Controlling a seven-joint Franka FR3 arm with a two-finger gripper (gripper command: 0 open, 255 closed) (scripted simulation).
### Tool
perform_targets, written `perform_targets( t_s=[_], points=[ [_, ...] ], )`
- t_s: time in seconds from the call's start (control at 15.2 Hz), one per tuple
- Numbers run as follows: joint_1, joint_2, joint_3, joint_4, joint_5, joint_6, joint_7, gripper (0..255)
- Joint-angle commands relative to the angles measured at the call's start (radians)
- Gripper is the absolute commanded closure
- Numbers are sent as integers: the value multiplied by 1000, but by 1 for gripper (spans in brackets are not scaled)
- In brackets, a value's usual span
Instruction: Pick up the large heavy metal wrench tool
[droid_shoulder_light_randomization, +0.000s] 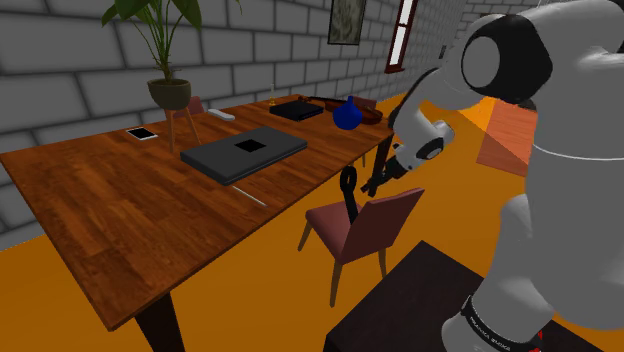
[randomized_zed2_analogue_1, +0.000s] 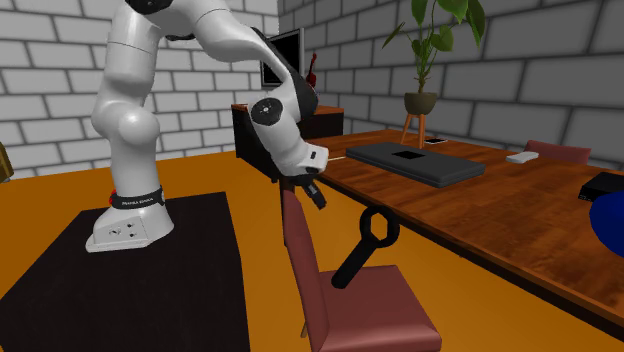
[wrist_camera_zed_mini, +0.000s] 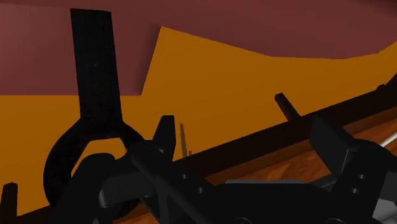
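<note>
- One black wrench (randomized_zed2_analogue_1: 361, 250) stands tilted on the near chair (randomized_zed2_analogue_1: 385, 312), ring end up, its lower end on the seat by the look of it.
- The tool (randomized_zed2_analogue_1: 315, 196) hangs just beside that ring end, and the second exterior view shows them apart.
- Wrist view: the fingers (wrist_camera_zed_mini: 164, 135) stand wide apart with nothing between them. The wrench sits outside the gap, its ring half hidden behind the tool's body.
- Shoulder view: the wrench's lower end merges with the chair back, so it is hard to separate.
- Count: three chairs, the far two (randomized_zed2_analogue_1: 555, 150) mostly hidden behind the tabletop (droid_shoulder_light_randomization: 120, 215).
- Also one closed laptop (droid_shoulder_light_randomization: 245, 150), one potted plant (droid_shoulder_light_randomization: 170, 92), and one blue vase (droid_shoulder_light_randomization: 347, 114), cut off at the second exterior view's right edge.
</note>
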Motion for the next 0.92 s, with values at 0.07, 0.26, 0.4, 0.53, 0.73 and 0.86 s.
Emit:
perform_targets(
  t_s=[0.07,0.26,0.4,0.53,0.73,0.86],
  points=[
    [-134,221,131,112,266,28,-143,0],
    [-253,345,213,224,365,-57,-203,0],
    [-322,421,259,302,418,-101,-230,0],
    [-385,494,299,386,465,-140,-248,0],
    [-441,567,337,468,510,-168,-264,0],
    [-452,589,349,479,527,-168,-276,0]
  ],
)
